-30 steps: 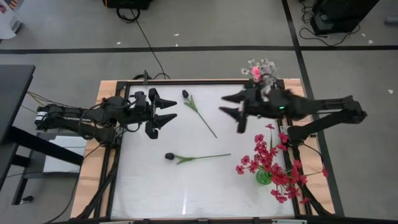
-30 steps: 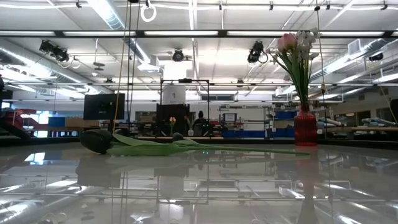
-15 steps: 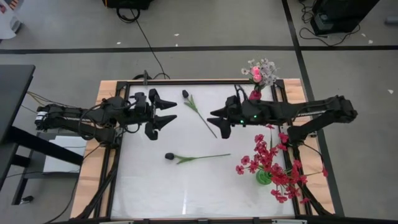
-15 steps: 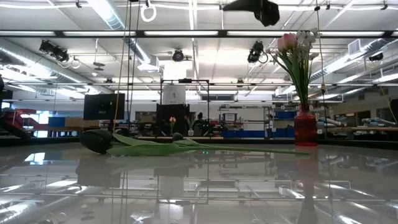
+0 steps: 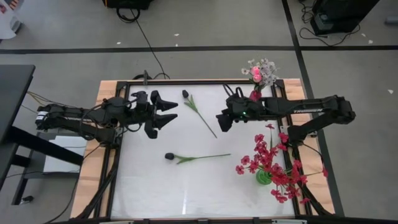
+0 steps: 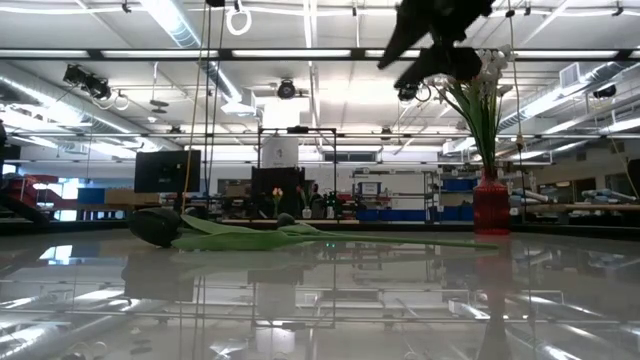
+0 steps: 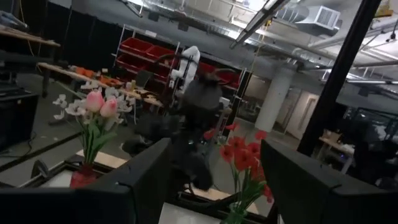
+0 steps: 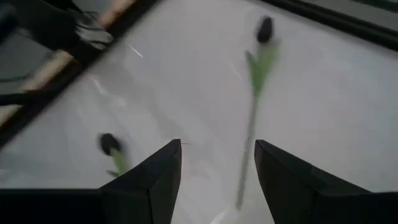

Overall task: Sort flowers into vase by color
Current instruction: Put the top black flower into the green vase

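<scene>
Just beside right hand (image 5: 222, 119), dark-budded flower (image 5: 199, 112).

a large robotics lab or industrial workshop hall, not a home. behind the white table (image 6: 320, 300), the low view opens onto a wide open floor under a high ceiling hung with long strip lights (image 6: 300, 53), exposed pipes and round fixtures. beyond the table stand a dark monitor (image 6: 167, 170), a metal frame rig (image 6: 297, 165) and blue storage bins (image 6: 455, 185). past the table's far side, the left wrist view shows shelves of red bins (image 7: 146, 56), workbenches and a ceiling duct (image 7: 314, 17). around the table, the high view shows grey concrete floor with black tape lines (image 5: 186, 48) and loose cables (image 5: 149, 43)
</scene>
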### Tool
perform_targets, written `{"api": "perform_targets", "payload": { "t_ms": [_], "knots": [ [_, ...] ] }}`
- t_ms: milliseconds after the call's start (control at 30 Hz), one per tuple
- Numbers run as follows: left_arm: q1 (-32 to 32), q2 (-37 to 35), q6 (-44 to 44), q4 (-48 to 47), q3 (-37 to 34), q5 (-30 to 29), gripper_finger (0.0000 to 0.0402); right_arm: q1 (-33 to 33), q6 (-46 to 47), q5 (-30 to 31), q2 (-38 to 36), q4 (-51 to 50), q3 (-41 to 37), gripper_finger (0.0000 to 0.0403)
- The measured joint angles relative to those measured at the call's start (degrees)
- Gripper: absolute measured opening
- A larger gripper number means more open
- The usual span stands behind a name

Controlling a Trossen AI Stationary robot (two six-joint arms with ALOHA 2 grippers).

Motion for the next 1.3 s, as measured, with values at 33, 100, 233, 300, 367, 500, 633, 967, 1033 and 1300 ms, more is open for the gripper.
{"api": "perform_targets", "payload": {
  "t_ms": [33,100,233,300,367,500,633,967,1033,1300],
  "knots": [
    [0.0,0.0,-0.5,0.1,0.0,0.0,0.0252,-0.8,0.0,-0.4,0.9,-0.6,0.0,0.0210],
    [0.0,0.1,-2.1,0.2,0.0,0.0,0.0252,-2.2,0.0,-2.1,2.3,-0.3,0.0,0.0210],
    [0.1,0.7,-13.6,0.2,0.1,-3.0,0.0252,-4.2,0.4,-3.9,5.4,-0.4,0.0,0.0210],
    [-0.4,2.0,-13.6,-0.7,0.1,-3.4,0.0252,-5.1,0.4,-4.4,6.5,-0.7,0.0,0.0210],
    [-1.3,3.5,-13.5,-1.3,0.0,-3.3,0.0252,-5.8,0.8,-4.4,7.3,-0.9,0.0,0.0210],
    [-2.5,6.7,-13.5,-1.1,0.0,-3.2,0.0252,-7.2,2.1,-4.7,9.0,-2.5,0.0,0.0210],
    [-2.1,11.0,-18.3,-2.3,0.0,-6.3,0.0252,-9.2,-2.2,-9.5,12.4,-0.5,0.0,0.0210],
    [1.0,10.7,-33.0,-15.0,0.0,-10.6,0.0234,-12.7,-7.4,-11.4,24.9,13.4,0.0,0.0188],
    [1.2,8.9,-32.7,-15.4,0.1,-10.6,0.0228,-13.6,-6.2,-11.6,26.9,14.6,0.0,0.0184],
    [1.2,2.4,-32.1,-23.9,0.0,-10.6,0.0218,-14.7,-9.0,-12.8,33.5,16.1,3.3,0.0183]
  ]
}}
